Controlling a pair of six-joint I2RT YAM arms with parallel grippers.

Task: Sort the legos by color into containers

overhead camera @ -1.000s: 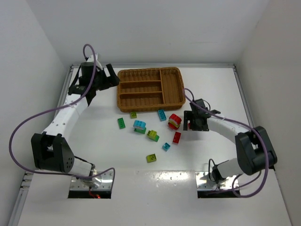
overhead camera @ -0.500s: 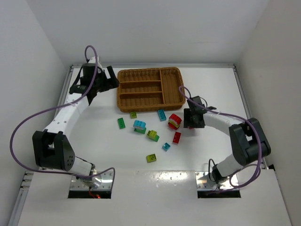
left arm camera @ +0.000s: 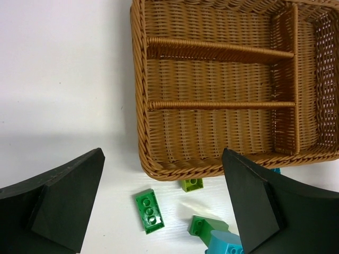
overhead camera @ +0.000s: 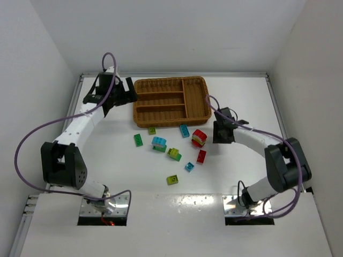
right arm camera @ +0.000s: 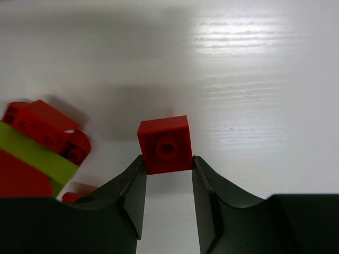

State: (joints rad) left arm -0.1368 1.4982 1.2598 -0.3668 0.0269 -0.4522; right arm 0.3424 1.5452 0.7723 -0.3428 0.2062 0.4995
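The left gripper (overhead camera: 123, 92) is held with its fingers spread wide, just beside the left edge of the wicker tray (overhead camera: 171, 122). The legos (overhead camera: 173, 154) are scattered on the white table (overhead camera: 107, 160) in front of the tray, none of them inside it. A green brick (left arm camera: 149, 210) is seen near the tray's front rim. At the right, a red and yellow-green clump (right arm camera: 39, 143) lies beside the right gripper (right arm camera: 167, 161), by which a small red brick (right arm camera: 164, 143) is pinched on both sides.
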